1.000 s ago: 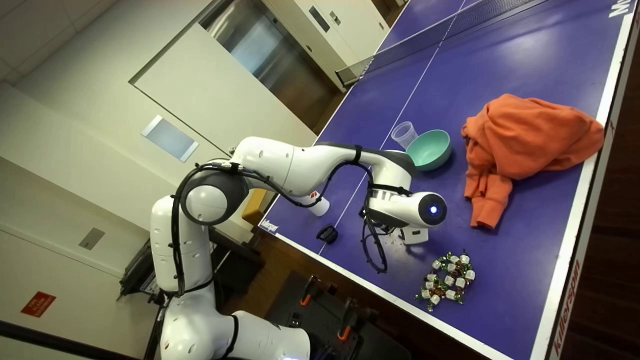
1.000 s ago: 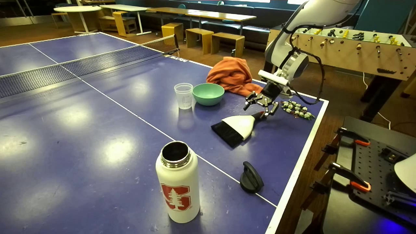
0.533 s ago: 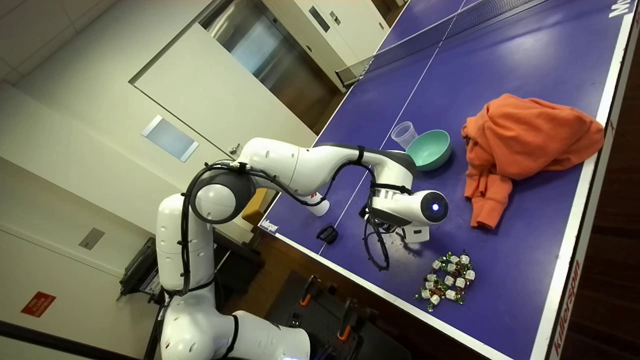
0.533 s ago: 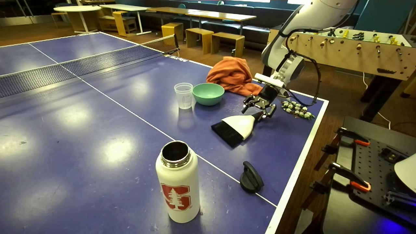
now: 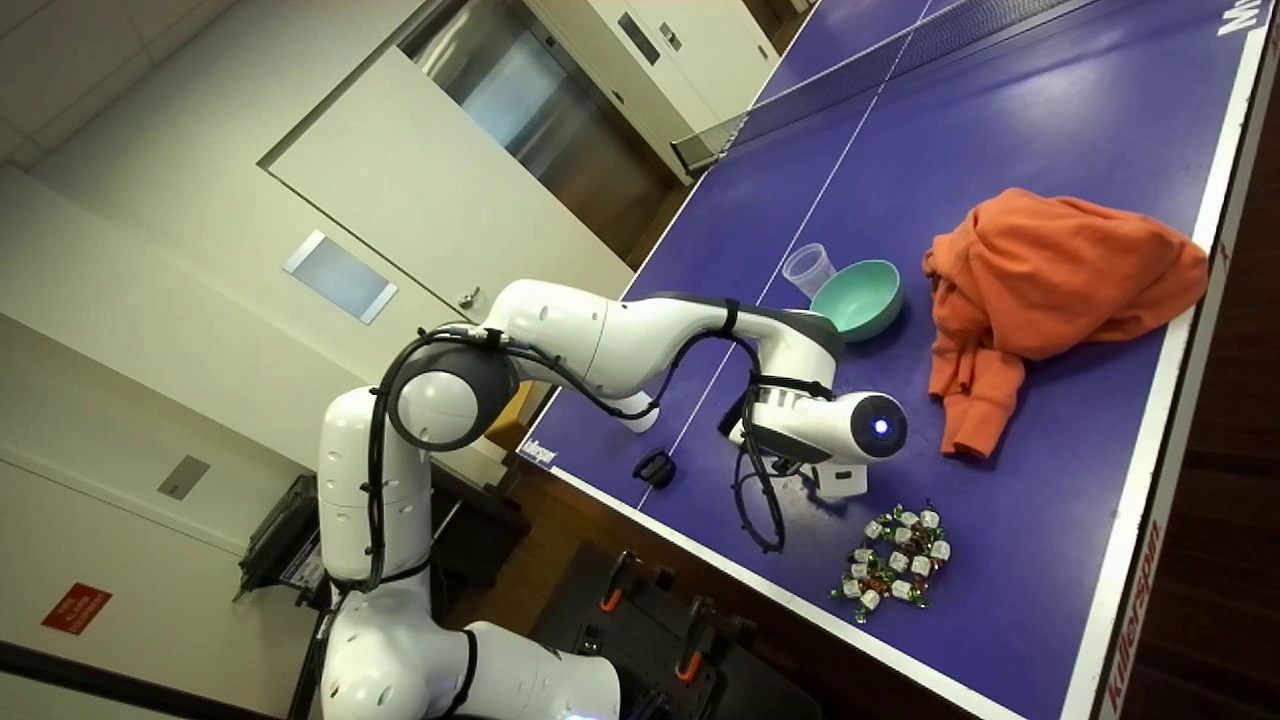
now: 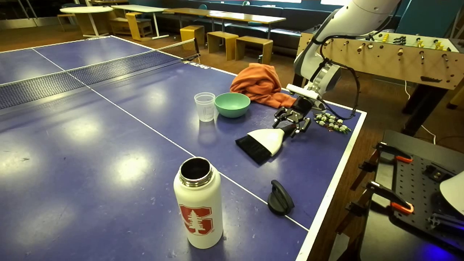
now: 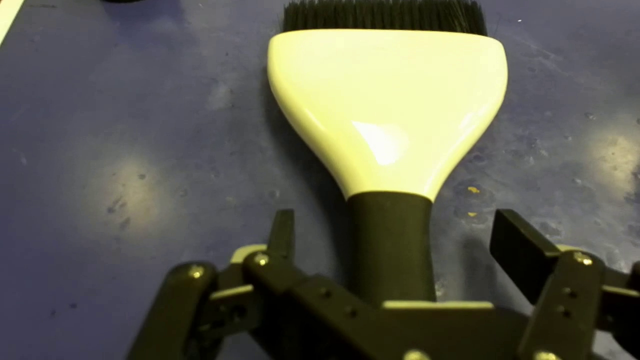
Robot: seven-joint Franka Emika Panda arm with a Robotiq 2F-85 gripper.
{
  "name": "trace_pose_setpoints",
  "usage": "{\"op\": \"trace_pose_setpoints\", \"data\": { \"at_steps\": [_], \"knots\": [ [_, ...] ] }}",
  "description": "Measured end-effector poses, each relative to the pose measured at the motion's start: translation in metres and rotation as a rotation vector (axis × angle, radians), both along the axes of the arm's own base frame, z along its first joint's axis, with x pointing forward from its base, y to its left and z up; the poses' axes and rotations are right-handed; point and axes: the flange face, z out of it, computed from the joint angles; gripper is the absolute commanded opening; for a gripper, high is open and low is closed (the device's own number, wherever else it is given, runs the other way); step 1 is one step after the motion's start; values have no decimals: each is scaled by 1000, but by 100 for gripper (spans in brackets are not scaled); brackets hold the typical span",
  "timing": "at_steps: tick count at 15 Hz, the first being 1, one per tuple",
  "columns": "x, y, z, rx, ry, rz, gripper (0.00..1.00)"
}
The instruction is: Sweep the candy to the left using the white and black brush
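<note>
Glossy white, fan-shaped brush (image 7: 390,110) with black bristles (image 7: 385,16) and black handle (image 7: 392,250), the hand (image 7: 392,232) wide at that handle.

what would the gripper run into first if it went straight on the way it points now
Likely the brush's black handle, seen between the jaws of the open gripper in the wrist view, though the fingertips could touch the table on either side of it first; depth is unclear.
</note>
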Motion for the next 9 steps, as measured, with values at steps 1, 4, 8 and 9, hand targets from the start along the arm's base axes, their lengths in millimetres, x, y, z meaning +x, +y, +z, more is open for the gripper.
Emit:
{"op": "trace_pose_setpoints", "data": {
  "at_steps": [1,4,8,9],
  "knots": [
    [-1,-1,-1,0,1,-2,100],
    [-3,-3,-2,0,5,-5,100],
    [-3,-3,-4,-1,7,-3,100],
    [-3,-3,-5,-1,7,-2,100]
  ]
}}
